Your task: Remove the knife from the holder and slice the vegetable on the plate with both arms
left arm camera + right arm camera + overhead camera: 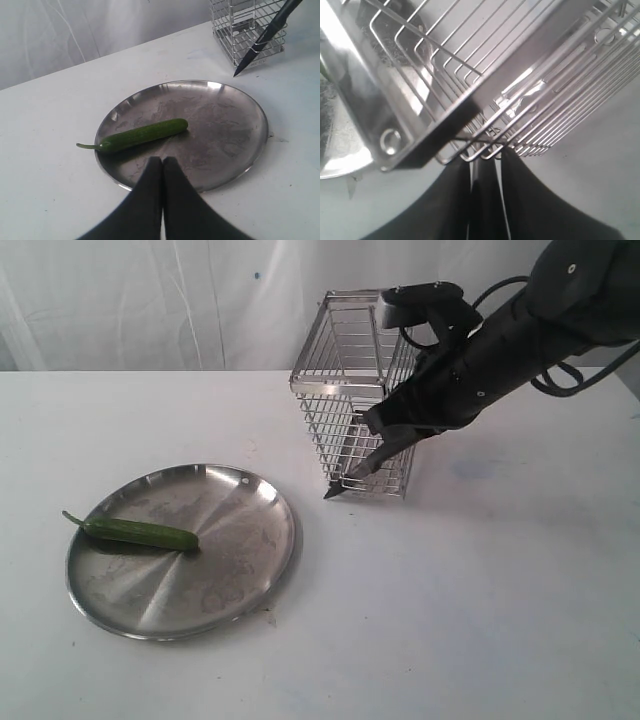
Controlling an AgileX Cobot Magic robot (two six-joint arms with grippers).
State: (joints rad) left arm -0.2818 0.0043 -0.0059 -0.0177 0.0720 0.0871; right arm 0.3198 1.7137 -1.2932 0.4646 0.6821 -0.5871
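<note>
A robot's right gripper (398, 440) pinches the black handle of a knife (358, 472), with the handle wedged between the dark fingers (530, 200) in the right wrist view. The dark pointed blade slants down inside the wire basket (350, 390). Its tip pokes out low beside the basket's bottom corner, on the side facing the plate; whether it touches the white table (480, 620) cannot be told. The basket stands upright near the back of the table. Well apart from it, towards the front left of the exterior view, lies a round steel plate (230, 580). A slender green cucumber (140, 532) rests on the plate's left half, its thin curved stem reaching out over the rim. The left gripper (162, 162) is seen only from its own wrist camera. It hangs above the near edge of the plate with its two black fingers pressed together and nothing between them, pointing towards the cucumber.
</note>
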